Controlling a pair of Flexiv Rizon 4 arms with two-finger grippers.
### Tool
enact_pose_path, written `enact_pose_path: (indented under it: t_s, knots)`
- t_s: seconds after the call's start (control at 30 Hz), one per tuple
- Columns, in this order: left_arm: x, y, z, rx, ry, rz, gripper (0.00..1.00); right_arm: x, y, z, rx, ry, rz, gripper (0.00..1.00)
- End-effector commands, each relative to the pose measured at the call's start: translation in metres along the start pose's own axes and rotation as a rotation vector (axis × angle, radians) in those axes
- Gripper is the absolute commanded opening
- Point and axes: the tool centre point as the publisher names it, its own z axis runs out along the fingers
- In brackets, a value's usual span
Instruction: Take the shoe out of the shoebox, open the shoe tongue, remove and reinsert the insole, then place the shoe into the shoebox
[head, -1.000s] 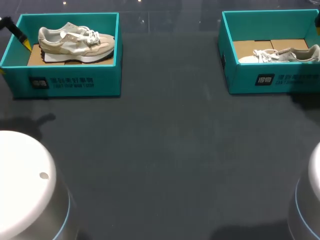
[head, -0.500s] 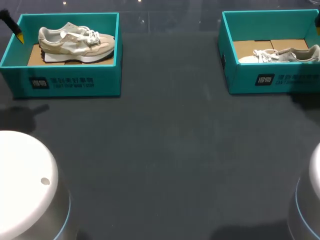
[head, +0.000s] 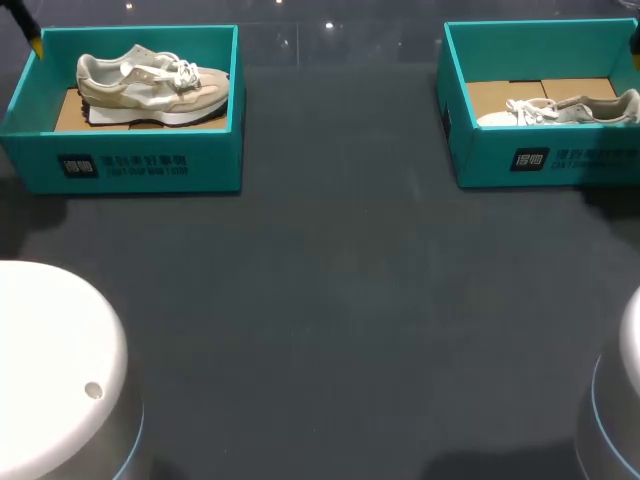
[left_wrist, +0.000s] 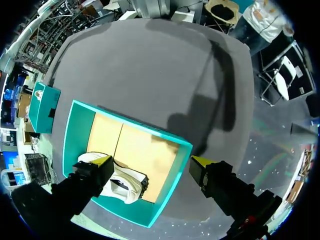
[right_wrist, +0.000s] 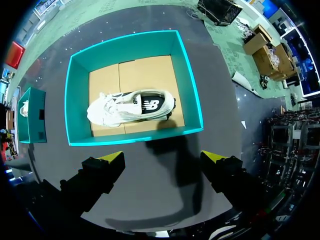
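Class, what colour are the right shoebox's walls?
The right shoebox is teal; see right wrist view.

Studio scene: the matt, dark grey counter (head: 340, 300) carries two shoeboxes of matt teal cardboard, each floored in raw brown card. The ten o'clock shoebox (head: 215, 165) holds a beige shoe (head: 150, 85) of suede-like panels and mesh cloth (white sole with jagged dark tread), the two o'clock shoebox (head: 485, 165) a white shoe (head: 560, 108) of mesh cloth. The left claw (left_wrist: 152, 162) and right claw (right_wrist: 164, 156) are matt black, yellow-tipped.

A dark grey, matte counter (head: 340, 300) spreads wide under even light, with soft shadows lying across it.
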Motion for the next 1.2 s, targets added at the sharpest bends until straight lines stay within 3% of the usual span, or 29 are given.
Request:
enact_pose_path:
  t_s: [0.03,0.2,0.53,0.67,0.9,1.2]
  knots:
    - [0.002,0.027,0.003,-0.061,0.0,0.06,1.0,0.0,-0.001,0.0,-0.001,-0.001,0.001,1.0]
    - [0.001,0.075,0.013,-0.147,0.128,0.234,1.0,0.0,-0.001,0.0,-0.001,-0.001,0.001,1.0]
    - [0.001,0.075,0.013,-0.147,0.128,0.234,1.0,0.0,-0.001,0.0,-0.001,-0.001,0.001,1.0]
    - [-0.011,0.093,0.018,-0.165,0.064,0.271,1.0,0.0,-0.001,0.0,-0.001,-0.001,0.001,1.0]
    - [-0.031,0.128,0.042,-0.21,0.136,0.288,1.0,0.0,-0.001,0.0,-0.001,-0.001,0.001,1.0]
    - [-0.047,0.154,0.075,-0.219,0.145,0.294,1.0,0.0,-0.001,0.0,-0.001,-0.001,0.001,1.0]
